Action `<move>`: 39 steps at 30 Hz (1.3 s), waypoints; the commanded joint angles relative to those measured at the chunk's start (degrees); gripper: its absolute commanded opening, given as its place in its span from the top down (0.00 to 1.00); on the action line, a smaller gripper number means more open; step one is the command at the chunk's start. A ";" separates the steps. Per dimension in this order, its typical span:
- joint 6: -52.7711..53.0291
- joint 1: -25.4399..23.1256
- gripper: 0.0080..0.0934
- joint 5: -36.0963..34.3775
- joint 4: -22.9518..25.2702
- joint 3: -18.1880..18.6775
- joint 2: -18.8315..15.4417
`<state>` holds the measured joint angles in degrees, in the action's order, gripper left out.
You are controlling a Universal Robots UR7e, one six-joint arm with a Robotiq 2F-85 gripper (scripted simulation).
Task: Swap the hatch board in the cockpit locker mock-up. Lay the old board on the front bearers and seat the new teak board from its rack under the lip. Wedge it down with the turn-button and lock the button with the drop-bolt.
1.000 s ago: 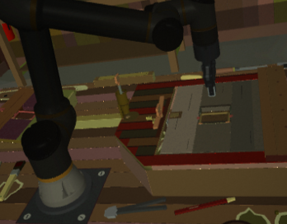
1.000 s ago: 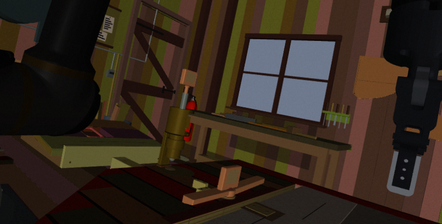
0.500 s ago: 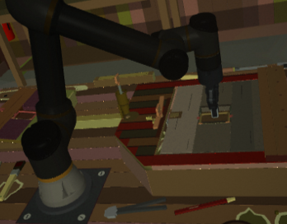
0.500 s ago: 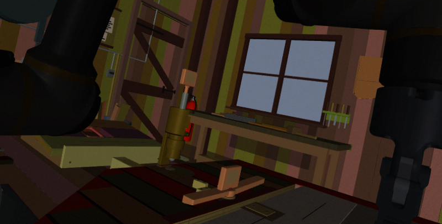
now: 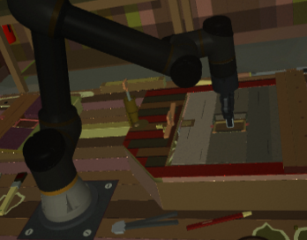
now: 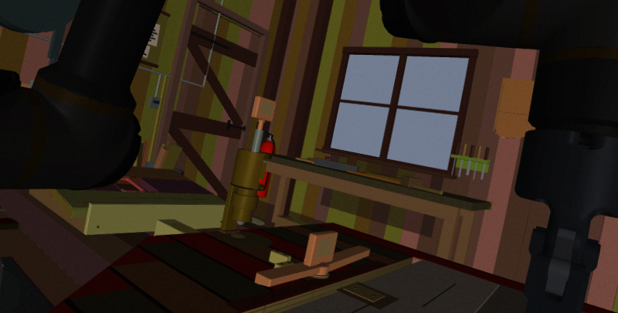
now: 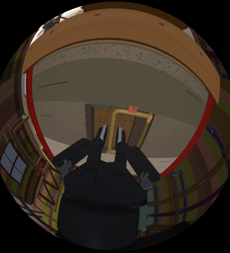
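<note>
The grey old hatch board [image 5: 223,132] lies in the red-framed locker opening [image 5: 214,170], and a brass lift handle [image 7: 120,125] sits in a recess near its middle [image 5: 230,125]. The turn-button [image 6: 313,261] lies on the deck left of the board, with the brass drop-bolt [image 6: 244,186] upright behind it. The new teak board [image 5: 296,121] lies in its rack at the far left. My gripper [image 7: 111,135] is down at the handle recess, its fingers either side of one leg of the handle. It is partly closed and holds nothing.
Behind the work stand a shed wall with a window [image 6: 397,108] and a bench [image 6: 371,186]. A grey tool and a red pencil [image 5: 219,220] lie on the floor in front of the locker. The arm's base [image 5: 64,207] stands front left.
</note>
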<state>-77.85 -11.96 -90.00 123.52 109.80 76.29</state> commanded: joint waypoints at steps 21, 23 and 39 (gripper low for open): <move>0.00 0.00 0.99 0.00 0.09 0.00 0.01; 0.00 0.00 1.00 0.00 0.09 0.00 0.01; 0.00 0.00 1.00 0.00 0.05 -0.01 0.03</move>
<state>-77.86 -11.97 -89.98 123.56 109.81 76.27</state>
